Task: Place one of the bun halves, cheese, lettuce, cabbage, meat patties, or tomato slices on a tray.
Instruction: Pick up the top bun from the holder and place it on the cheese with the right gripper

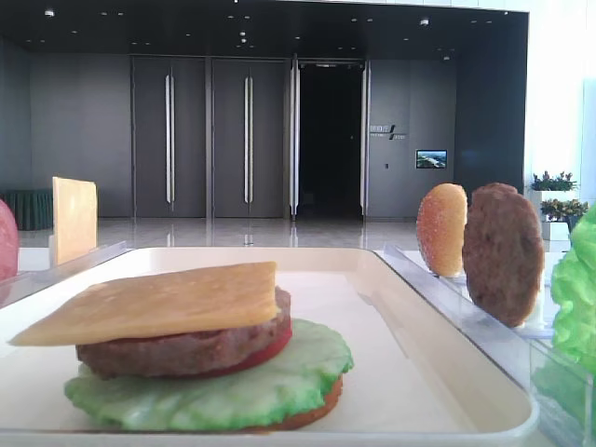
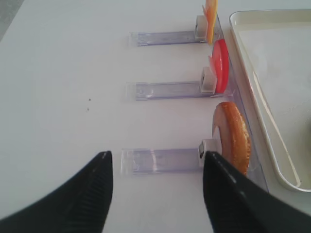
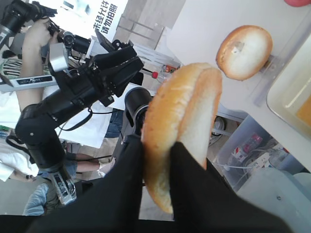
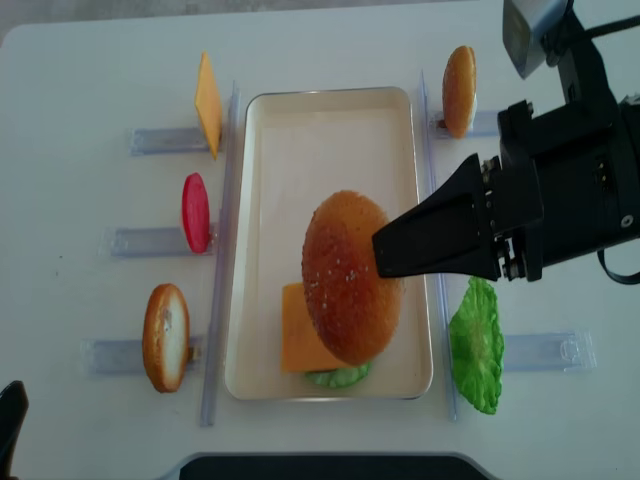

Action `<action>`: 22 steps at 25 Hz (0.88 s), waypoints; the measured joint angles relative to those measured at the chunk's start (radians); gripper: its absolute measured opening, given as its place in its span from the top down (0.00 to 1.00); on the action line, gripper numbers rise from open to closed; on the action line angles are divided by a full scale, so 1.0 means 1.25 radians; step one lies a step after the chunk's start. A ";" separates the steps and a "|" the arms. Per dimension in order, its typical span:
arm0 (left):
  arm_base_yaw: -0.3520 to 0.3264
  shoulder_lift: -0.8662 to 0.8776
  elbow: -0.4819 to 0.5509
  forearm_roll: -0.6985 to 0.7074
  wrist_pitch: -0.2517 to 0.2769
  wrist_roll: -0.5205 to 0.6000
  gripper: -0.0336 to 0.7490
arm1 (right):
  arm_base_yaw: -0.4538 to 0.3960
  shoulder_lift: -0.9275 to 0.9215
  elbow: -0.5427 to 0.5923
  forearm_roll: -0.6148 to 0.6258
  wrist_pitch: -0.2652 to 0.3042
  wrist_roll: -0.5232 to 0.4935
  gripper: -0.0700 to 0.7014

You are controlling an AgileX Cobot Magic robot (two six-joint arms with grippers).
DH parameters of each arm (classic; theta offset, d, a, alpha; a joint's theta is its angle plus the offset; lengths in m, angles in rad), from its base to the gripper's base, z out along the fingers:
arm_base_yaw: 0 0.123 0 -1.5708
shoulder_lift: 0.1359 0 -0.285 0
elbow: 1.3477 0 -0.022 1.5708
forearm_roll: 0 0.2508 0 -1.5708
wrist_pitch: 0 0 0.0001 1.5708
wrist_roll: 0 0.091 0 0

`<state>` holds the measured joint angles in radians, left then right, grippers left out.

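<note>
**White table: bun half gripped above the tray**

Your right gripper (image 4: 385,248) has its jaws clamped on a bun half (image 4: 348,277), held at a tilt above the tray (image 4: 330,120), over the cheese (image 4: 300,342) topping the stack of patty, tomato and lettuce. Your left gripper (image 2: 158,167) has its jaws wide apart, holding nothing, above the table (image 2: 63,73) beside a racked bun half (image 2: 232,137).

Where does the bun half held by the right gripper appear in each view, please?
Exterior high: not in it.
Right wrist: held bun, centre, between the fingers.
Left wrist: not in it.
Realsense: centre, above the tray.
Shared landmark: the racked bun at top right, also in exterior high.
</note>
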<state>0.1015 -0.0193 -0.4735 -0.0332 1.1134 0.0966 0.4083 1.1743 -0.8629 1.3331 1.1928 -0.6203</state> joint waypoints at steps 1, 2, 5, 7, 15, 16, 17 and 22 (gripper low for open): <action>0.000 0.000 0.000 0.000 0.000 0.000 0.38 | 0.000 0.003 0.017 0.006 -0.003 -0.013 0.75; 0.000 0.000 0.000 0.000 0.000 0.000 0.38 | 0.000 0.004 0.033 0.017 -0.005 -0.029 0.75; 0.000 0.000 0.000 0.000 0.000 0.000 0.38 | 0.000 0.006 0.076 0.064 -0.014 -0.081 0.76; 0.000 0.000 0.000 0.000 0.000 0.000 0.38 | 0.000 0.009 0.100 0.120 -0.026 -0.127 0.76; 0.000 0.000 0.000 0.000 0.000 0.000 0.38 | 0.000 0.116 0.118 0.196 -0.046 -0.250 0.76; 0.000 0.000 0.000 0.000 0.000 0.000 0.38 | 0.000 0.135 0.118 0.204 -0.047 -0.262 0.76; 0.000 0.000 0.000 0.000 0.000 0.000 0.38 | 0.000 0.151 0.118 0.206 -0.047 -0.276 0.76; 0.000 0.000 0.000 0.000 0.000 0.000 0.38 | -0.015 0.234 0.118 0.207 -0.049 -0.339 0.76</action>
<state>0.1015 -0.0193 -0.4735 -0.0332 1.1134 0.0966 0.3896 1.4671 -0.7149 1.5921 1.1311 -1.0439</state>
